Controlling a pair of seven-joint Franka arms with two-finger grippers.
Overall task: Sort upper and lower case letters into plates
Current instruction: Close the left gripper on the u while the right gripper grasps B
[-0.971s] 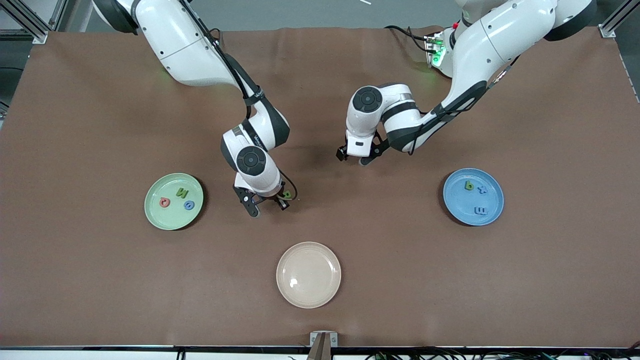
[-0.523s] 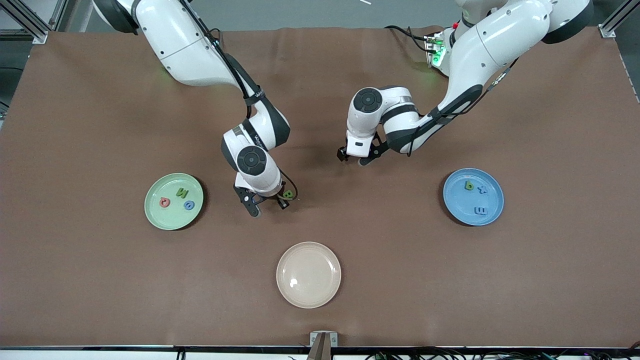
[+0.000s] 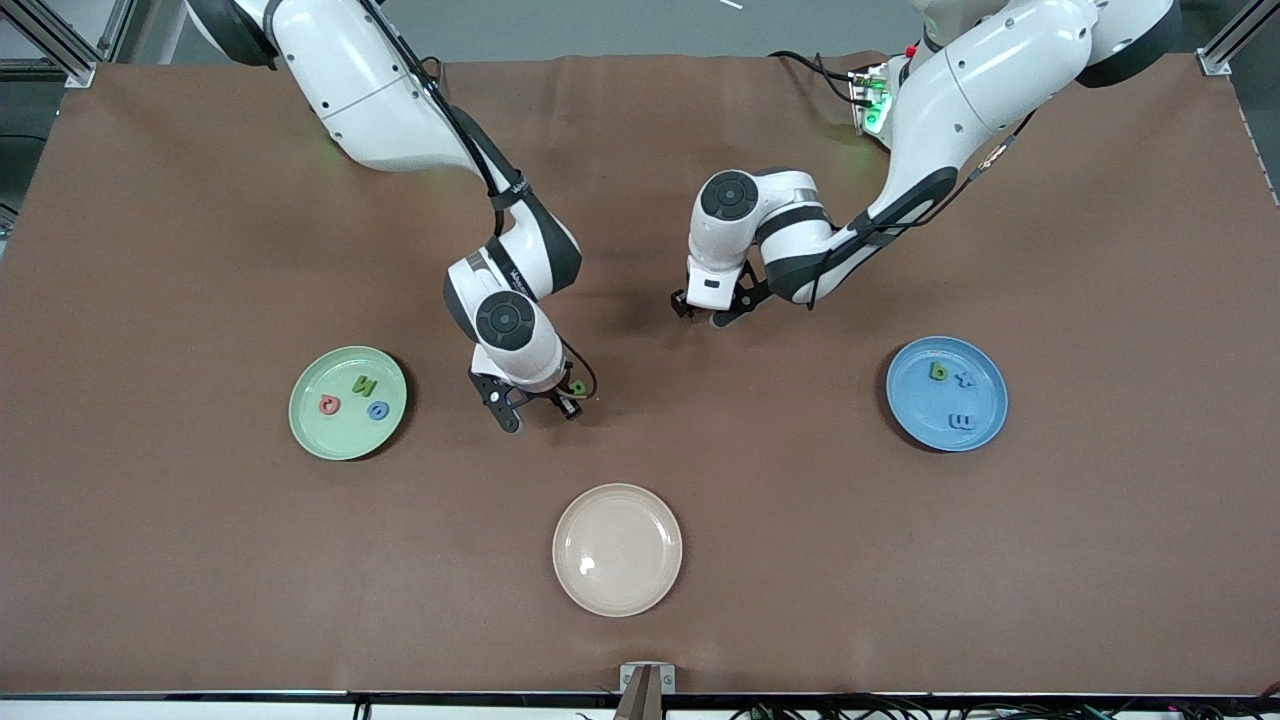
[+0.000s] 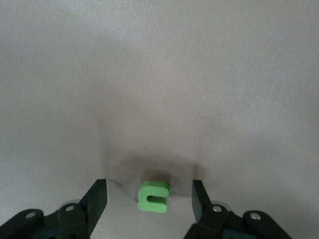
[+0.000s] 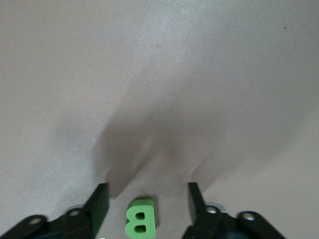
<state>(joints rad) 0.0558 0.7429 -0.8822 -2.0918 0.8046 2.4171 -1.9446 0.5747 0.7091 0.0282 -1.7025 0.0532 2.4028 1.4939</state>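
Three plates sit on the brown table (image 3: pixel 150 560): a mint green plate (image 3: pixel 310 420) toward the right arm's end, a blue plate (image 3: pixel 985 400) toward the left arm's end, and a bare cream plate (image 3: pixel 617 549) nearest the front camera. The green plate holds three letters: a green N (image 3: pixel 363 384), a red one (image 3: pixel 329 404) and a blue one (image 3: pixel 378 410). The blue plate also holds three: a green b (image 3: pixel 938 371) and two blue ones (image 3: pixel 964 379) (image 3: pixel 963 421). Two more letters lie on the table between the plates. The right gripper (image 5: pixel 145 199) is down at the table, fingers spread wide on either side of a green B (image 5: pixel 140 221), not touching it. The left gripper (image 4: pixel 149 196) likewise stands open around a green c-shaped letter (image 4: pixel 153 196).
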